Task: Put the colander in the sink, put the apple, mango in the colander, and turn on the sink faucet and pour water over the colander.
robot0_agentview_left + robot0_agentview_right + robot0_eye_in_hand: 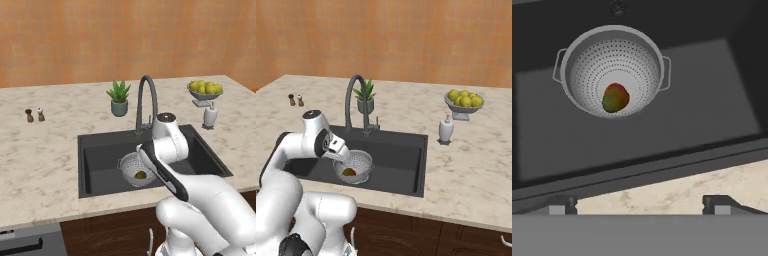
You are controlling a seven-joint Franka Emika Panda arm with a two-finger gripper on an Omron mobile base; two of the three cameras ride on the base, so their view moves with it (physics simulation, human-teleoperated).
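Note:
The silver perforated colander (pixel 612 52) (pixel 129 166) (pixel 361 161) stands in the dark grey sink (pixel 712 90) (pixel 100 160) (pixel 401 160), towards its front left. Inside it lies the mango (pixel 615 97) (pixel 141 174) (pixel 349 172), green with an orange-red patch. My gripper (pixel 642 205) (pixel 342 152) hangs open and empty above the sink's front edge, looking down at the colander, its fingertips (pixel 562 202) wide apart. The gooseneck faucet (pixel 145 95) (pixel 353 97) rises behind the basin; no water runs. The apple is out of view.
A footed bowl of yellow-green fruits (pixel 205 90) (pixel 464 100) and a white soap dispenser (pixel 210 116) (pixel 446 130) stand right of the sink. A potted plant (pixel 119 97) (pixel 366 97) sits behind the faucet. Two small shakers (pixel 35 115) (pixel 296 100) stand far left.

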